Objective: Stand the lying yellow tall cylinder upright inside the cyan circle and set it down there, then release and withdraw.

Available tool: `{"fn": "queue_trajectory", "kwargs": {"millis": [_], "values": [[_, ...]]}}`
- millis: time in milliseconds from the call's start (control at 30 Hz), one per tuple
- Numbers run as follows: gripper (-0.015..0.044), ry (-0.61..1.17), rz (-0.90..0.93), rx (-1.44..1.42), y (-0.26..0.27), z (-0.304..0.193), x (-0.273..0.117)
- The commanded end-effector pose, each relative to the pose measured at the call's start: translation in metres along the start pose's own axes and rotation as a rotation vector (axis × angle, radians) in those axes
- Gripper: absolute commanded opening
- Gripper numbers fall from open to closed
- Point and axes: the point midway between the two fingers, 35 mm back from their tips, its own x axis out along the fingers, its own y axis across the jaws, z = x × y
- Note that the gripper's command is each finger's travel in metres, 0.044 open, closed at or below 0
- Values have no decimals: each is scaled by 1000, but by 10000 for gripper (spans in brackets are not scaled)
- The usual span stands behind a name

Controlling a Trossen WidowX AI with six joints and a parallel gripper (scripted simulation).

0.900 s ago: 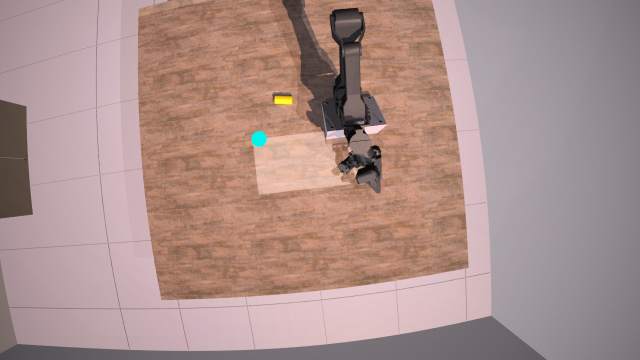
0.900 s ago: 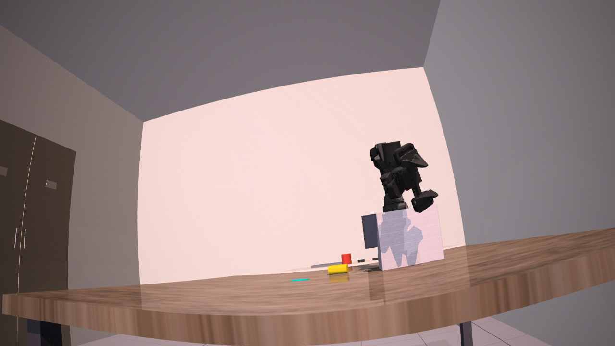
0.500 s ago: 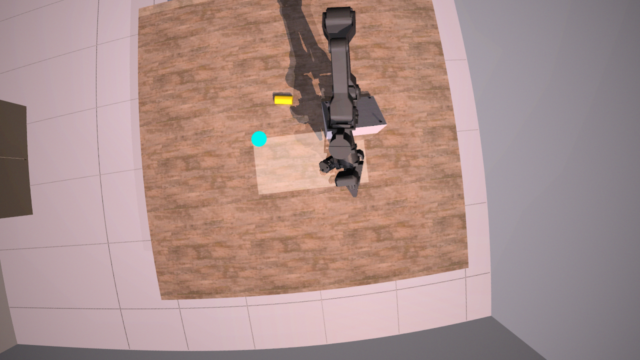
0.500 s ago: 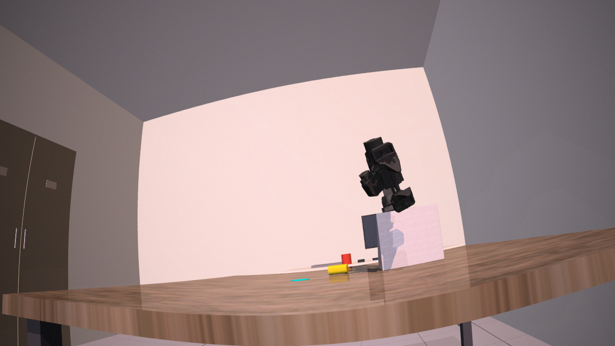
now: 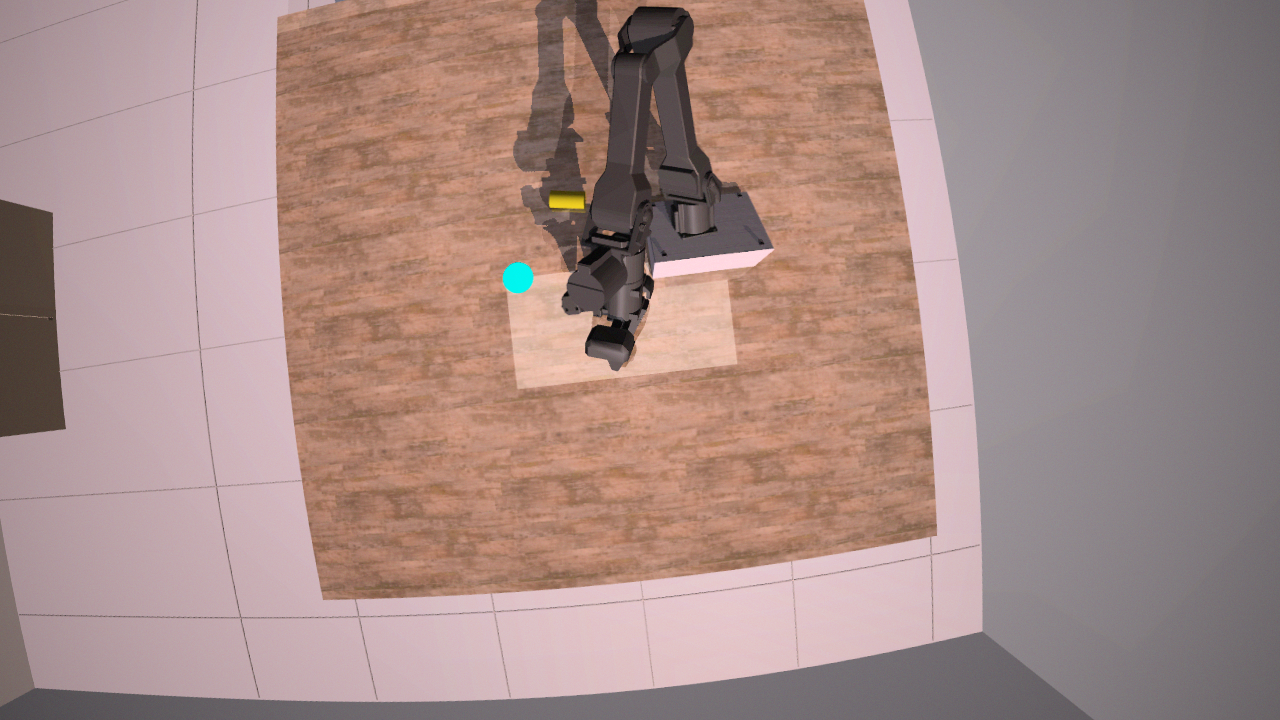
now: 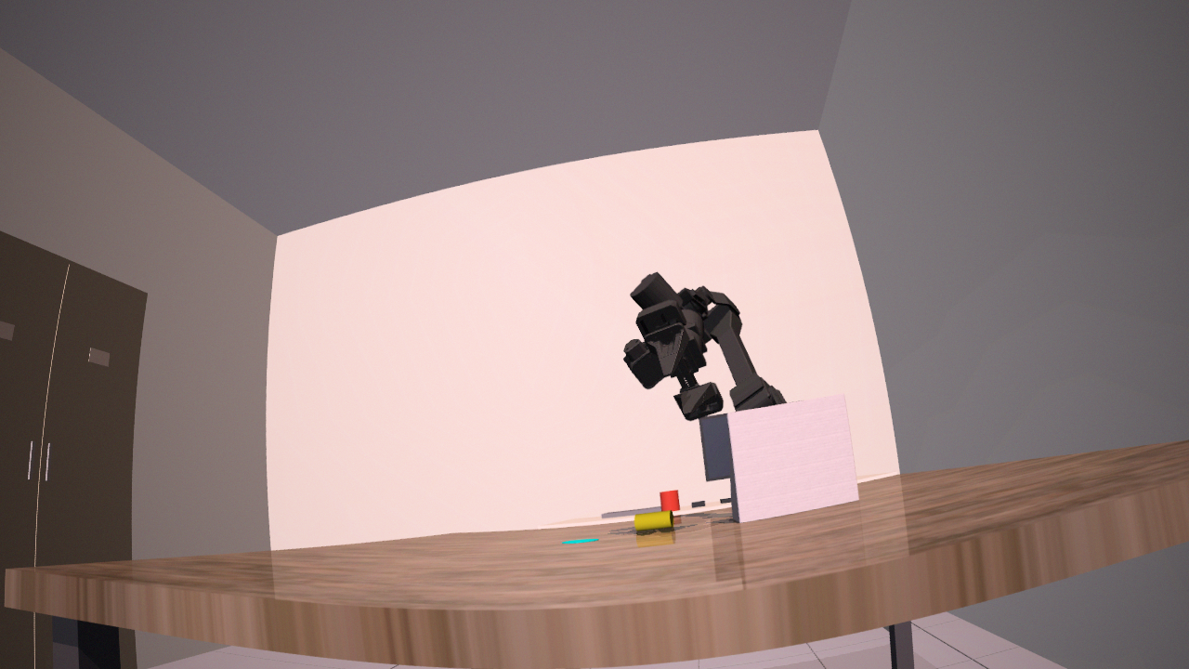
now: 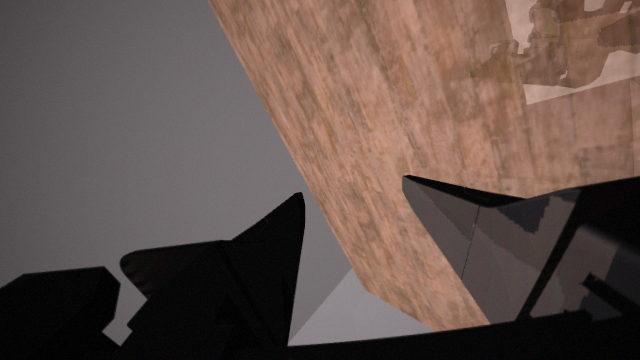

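Yellow and lying on its side, the tall cylinder [image 5: 566, 199] rests on the wooden table [image 5: 447, 465], just beside the dark arm [image 5: 640, 116] in the top view and well apart from the gripper [image 5: 614, 351]. A flat cyan circle [image 5: 518, 277] sits on the table between the cylinder and a pale rectangular patch [image 5: 693, 335], at that patch's corner. Raised high above the table, the gripper hangs over the pale patch, its jaws parted fairly wide with nothing between them; the wrist view shows only table edge and grey wall in the gap between its fingers. From the exterior view a small red cylinder [image 6: 669, 500] stands upright behind the yellow one, next to the white base block [image 6: 790, 457]
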Motion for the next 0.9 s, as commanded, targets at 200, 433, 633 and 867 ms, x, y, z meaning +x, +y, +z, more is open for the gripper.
{"fn": "queue_trajectory", "kwargs": {"millis": [200,433,633,867], "values": [[309,-150,-247,-34,-44,86,-35],[309,-184,-451,-71,-88,132,-71],[309,-164,-633,-112,-133,162,-109],[309,-87,-834,-166,-186,183,-160]]}}
